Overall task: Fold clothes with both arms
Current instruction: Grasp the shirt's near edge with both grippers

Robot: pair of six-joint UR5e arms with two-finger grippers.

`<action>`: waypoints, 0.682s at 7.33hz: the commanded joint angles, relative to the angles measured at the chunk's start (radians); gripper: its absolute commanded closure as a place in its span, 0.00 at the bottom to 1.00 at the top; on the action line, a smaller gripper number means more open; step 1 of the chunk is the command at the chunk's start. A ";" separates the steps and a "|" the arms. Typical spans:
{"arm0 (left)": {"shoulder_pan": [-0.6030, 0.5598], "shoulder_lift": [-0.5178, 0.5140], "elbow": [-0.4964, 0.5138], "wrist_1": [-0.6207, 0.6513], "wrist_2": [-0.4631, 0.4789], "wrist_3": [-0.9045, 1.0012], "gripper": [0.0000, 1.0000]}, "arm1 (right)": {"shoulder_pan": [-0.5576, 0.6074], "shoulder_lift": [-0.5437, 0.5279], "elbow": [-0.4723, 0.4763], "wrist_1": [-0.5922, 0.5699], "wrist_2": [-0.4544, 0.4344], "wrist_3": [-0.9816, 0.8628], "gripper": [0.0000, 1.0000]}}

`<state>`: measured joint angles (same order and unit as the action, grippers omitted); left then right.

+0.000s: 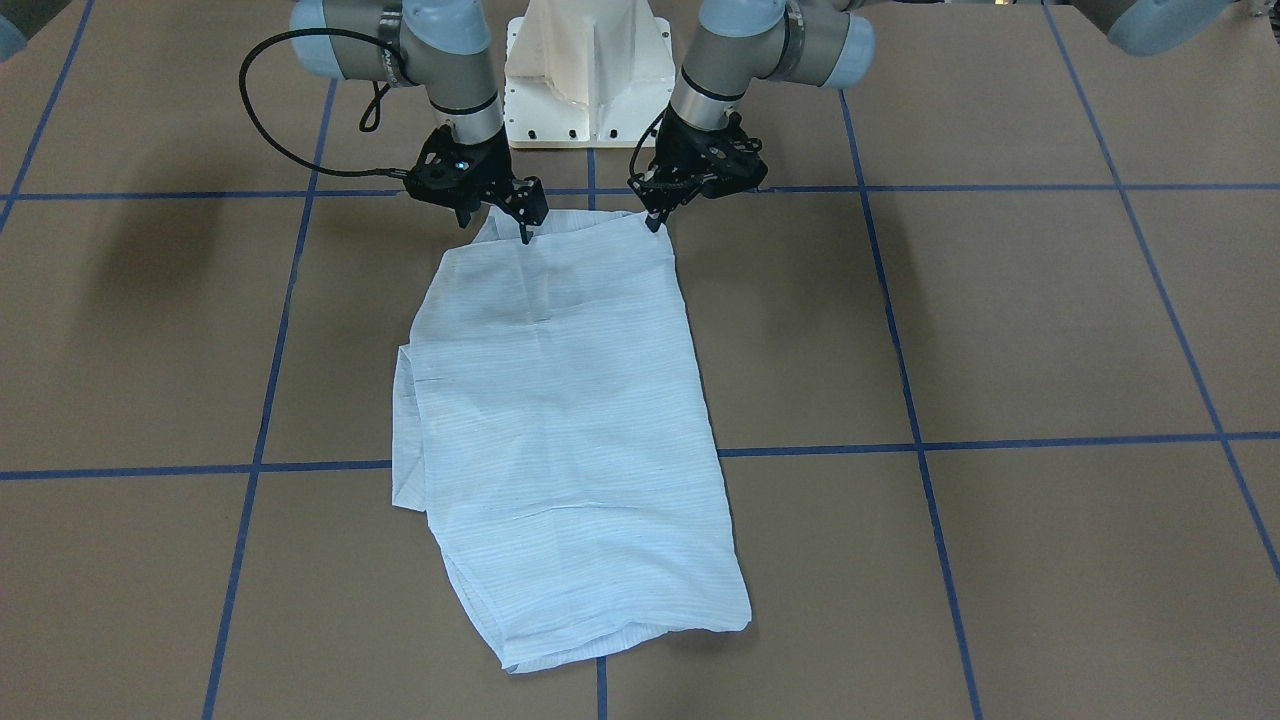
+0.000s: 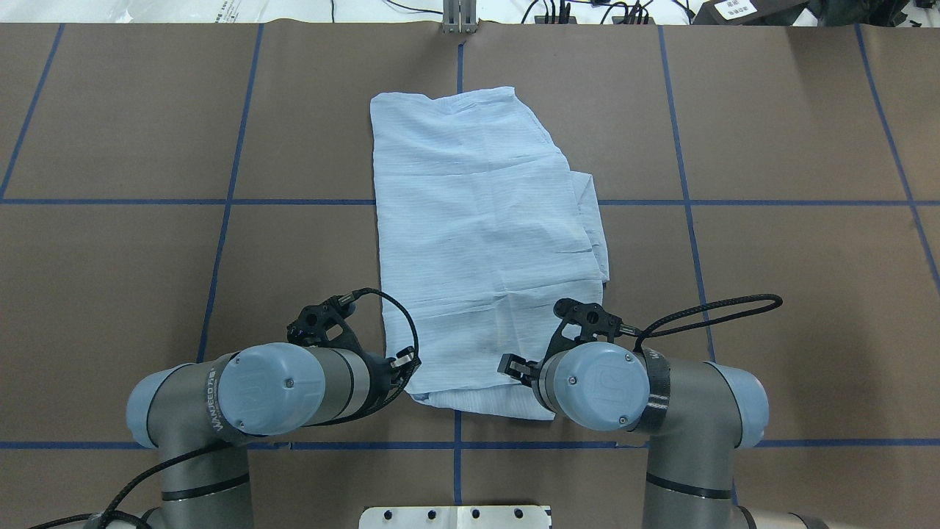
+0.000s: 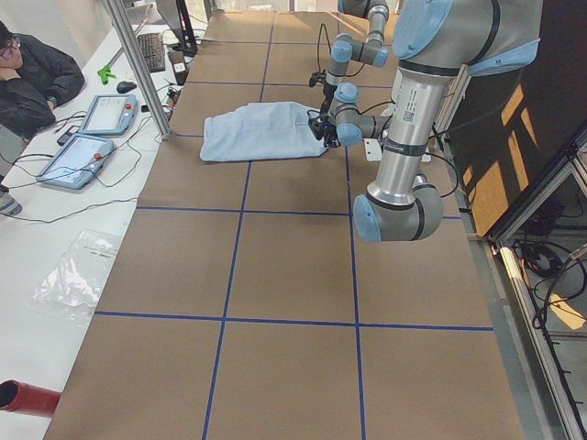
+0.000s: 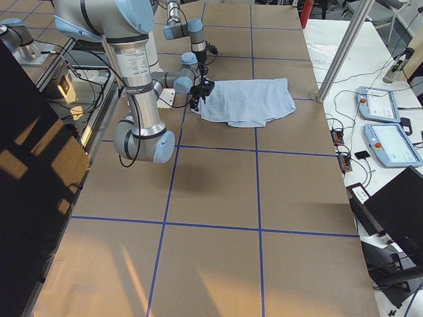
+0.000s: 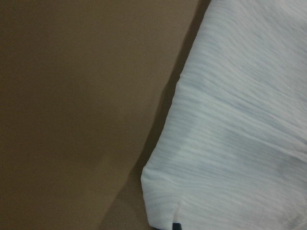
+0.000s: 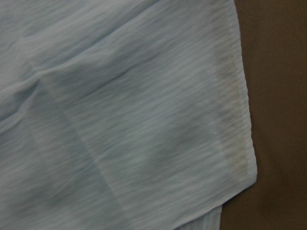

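Brown table [image 2: 734,294], shirt [image 2: 477,220] lying lengthwise near-to-far

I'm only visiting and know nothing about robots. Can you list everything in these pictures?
shirt: one, light blue, finely striped, folded, mid-table in front of the robot.
table: one, brown top.
tape lines: several, blue, a grid across the table.
pedestal base: one, white, between the arms.
touchscreen pendants: two, grey, on the white side bench.
person: one, dark jacket, at that bench.
arms: two, grey with light blue caps: left arm, right arm.
grippers: two, black: left gripper and right gripper, at the shirt's near corners; grip unclear.
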<state>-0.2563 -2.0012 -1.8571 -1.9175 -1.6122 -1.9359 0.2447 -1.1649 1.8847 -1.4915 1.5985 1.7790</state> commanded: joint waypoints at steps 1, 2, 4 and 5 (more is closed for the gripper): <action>-0.001 0.001 0.001 0.000 0.002 0.000 1.00 | -0.002 0.004 -0.002 -0.007 0.000 0.000 0.00; -0.001 0.001 0.004 0.000 0.002 0.000 1.00 | -0.004 0.005 -0.007 -0.007 0.000 0.000 0.00; 0.000 -0.001 0.012 -0.002 0.002 0.000 1.00 | -0.008 0.014 -0.033 -0.006 -0.002 -0.001 0.00; 0.000 -0.001 0.013 -0.002 0.002 0.001 1.00 | -0.008 0.014 -0.035 -0.006 0.000 -0.001 0.00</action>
<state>-0.2564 -2.0016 -1.8468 -1.9188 -1.6107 -1.9356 0.2372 -1.1532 1.8575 -1.4978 1.5978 1.7785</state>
